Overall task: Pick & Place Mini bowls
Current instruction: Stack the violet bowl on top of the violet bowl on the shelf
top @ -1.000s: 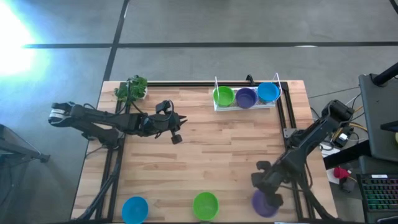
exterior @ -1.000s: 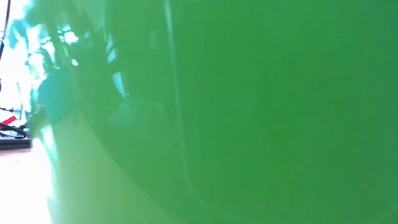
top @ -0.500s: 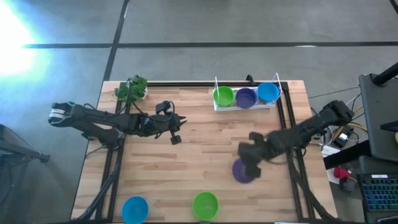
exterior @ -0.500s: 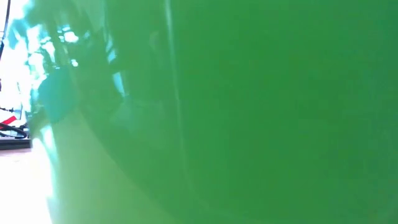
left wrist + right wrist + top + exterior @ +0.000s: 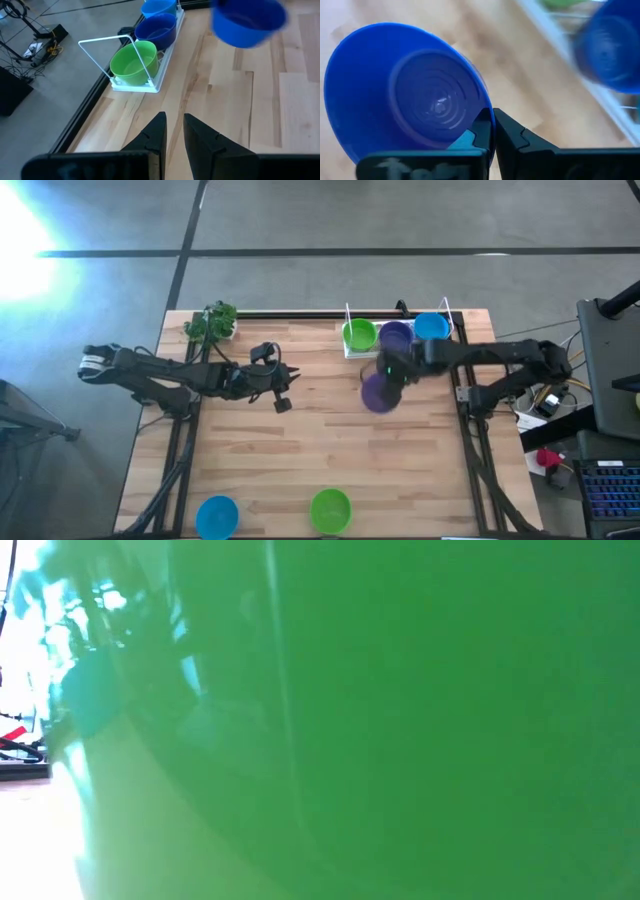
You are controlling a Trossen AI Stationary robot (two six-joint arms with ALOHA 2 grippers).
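A purple mini bowl point(image 5: 378, 393) hangs over the table just in front of the white wire tray point(image 5: 395, 352), with my right gripper point(image 5: 386, 377) shut on it. The tray holds a green bowl point(image 5: 359, 334), a purple bowl point(image 5: 396, 335) and a blue bowl point(image 5: 431, 328), resting on their bases. A blue bowl point(image 5: 217, 516) and a green bowl point(image 5: 331, 509) stand at the table's near edge. My left gripper point(image 5: 173, 125) waits left of centre above the table, its fingers narrowly open with nothing between them. My right gripper pinches the purple bowl's rim point(image 5: 488, 116), one finger point(image 5: 474, 136) inside the bowl and the other point(image 5: 512, 136) outside its wall. The fingers come from above, slanting down. The bowl is lifted clear of the table and tilted, its hollow facing the wrist.
A leafy toy plant point(image 5: 211, 323) stands at the far left corner. The green bowl at the near edge fills the low view point(image 5: 400, 720). Bare wood lies across the table's middle point(image 5: 330, 440). Black frame rails run along the left and right edges.
My right gripper has swung from the table's near right corner toward the far edge and leftward, rising and turning about, and has carried the purple bowl clear of the table up to the tray's front. It has stayed shut on the bowl.
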